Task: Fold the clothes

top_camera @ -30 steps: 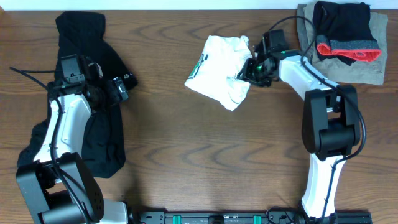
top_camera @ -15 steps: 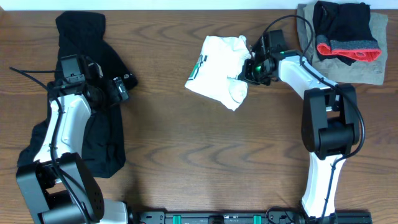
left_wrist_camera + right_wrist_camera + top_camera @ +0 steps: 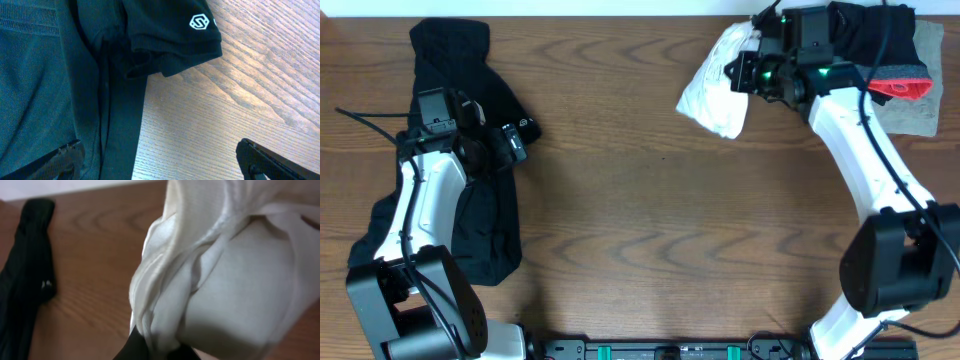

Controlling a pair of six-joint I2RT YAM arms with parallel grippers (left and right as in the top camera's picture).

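Consists of a left arm [image 3: 430, 185] and a right arm [image 3: 865, 140], both with smooth white shells over the long links. Has bulky, rounded black housings [image 3: 895, 265] at the joints. Trails thin black cables [image 3: 365, 120] from the wrists. Glows green at a small light [image 3: 742, 80] on the right wrist. Ends in dark, matte fingers [image 3: 262, 160].
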